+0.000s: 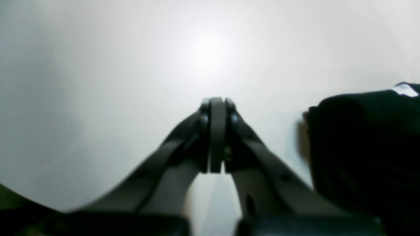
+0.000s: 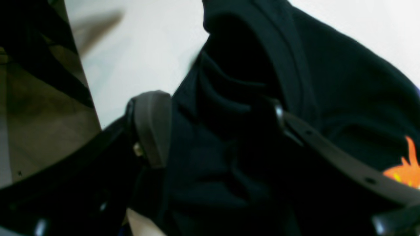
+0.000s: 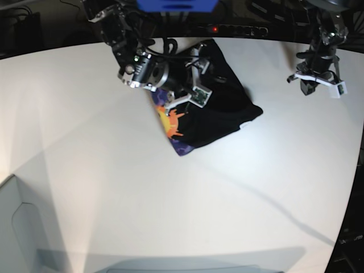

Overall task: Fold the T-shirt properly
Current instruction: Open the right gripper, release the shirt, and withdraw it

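The black T-shirt (image 3: 219,105) lies bunched at the back middle of the white table (image 3: 114,170), with its orange sun and purple print (image 3: 170,122) showing at its left edge. My right gripper (image 2: 213,101) is open, with a fold of the shirt (image 2: 229,82) bunched between its fingers (image 2: 152,127). In the base view it (image 3: 196,77) sits over the shirt's back left part. My left gripper (image 1: 216,101) is shut and empty above bare table. The shirt (image 1: 361,147) with its white label (image 1: 407,89) lies on the right in its wrist view. In the base view it (image 3: 311,85) hangs at the far right.
A grey bin (image 3: 23,227) stands at the front left corner. The table's back edge borders dark equipment and cables (image 3: 239,28). In the right wrist view the table edge and the floor (image 2: 49,114) show on the left.
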Action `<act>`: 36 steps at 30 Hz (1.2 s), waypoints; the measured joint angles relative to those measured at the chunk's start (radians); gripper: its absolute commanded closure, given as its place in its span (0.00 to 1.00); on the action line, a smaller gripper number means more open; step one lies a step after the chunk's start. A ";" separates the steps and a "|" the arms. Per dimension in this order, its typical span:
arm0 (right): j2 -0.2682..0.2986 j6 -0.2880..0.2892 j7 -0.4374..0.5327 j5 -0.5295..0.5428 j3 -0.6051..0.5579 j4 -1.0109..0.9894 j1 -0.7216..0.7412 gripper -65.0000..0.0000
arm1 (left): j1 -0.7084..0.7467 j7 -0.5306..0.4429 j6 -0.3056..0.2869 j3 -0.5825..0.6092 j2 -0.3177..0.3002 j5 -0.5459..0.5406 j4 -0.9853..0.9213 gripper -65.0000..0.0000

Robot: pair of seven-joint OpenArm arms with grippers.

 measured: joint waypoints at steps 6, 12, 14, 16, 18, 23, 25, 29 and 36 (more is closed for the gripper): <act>0.000 -0.010 0.001 0.003 0.000 0.019 0.003 0.40 | 0.000 0.000 0.000 0.000 0.000 0.000 0.000 1.00; 0.000 -0.078 0.001 0.003 -0.001 0.018 0.020 0.40 | 0.000 0.000 0.000 0.001 0.001 0.000 0.000 1.00; 0.000 -0.105 0.001 0.004 -0.001 0.015 0.028 0.40 | 0.000 -0.005 0.000 0.001 0.014 0.001 0.000 1.00; 0.008 -0.135 0.002 0.004 -0.006 0.010 0.037 0.40 | 0.000 0.002 0.000 0.000 0.042 0.000 0.000 1.00; 0.023 -0.135 0.001 0.004 -0.009 0.010 0.042 0.40 | 0.000 0.003 -0.002 0.002 0.044 0.000 0.000 1.00; 0.029 -0.137 0.006 0.010 -0.008 -0.026 0.042 0.40 | 0.000 0.000 -0.002 0.002 0.040 0.000 0.003 1.00; 0.029 -0.136 0.003 0.009 -0.010 -0.059 0.039 0.40 | 0.000 0.000 -0.002 0.002 0.039 0.000 0.003 1.00; 0.056 -0.138 0.003 0.002 -0.114 -0.058 0.040 0.40 | -0.003 0.000 -0.003 0.002 0.040 0.000 0.003 1.00; 0.108 -0.138 0.004 0.010 -0.343 0.059 0.042 0.40 | -0.002 0.000 -0.003 0.002 0.039 0.000 0.003 1.00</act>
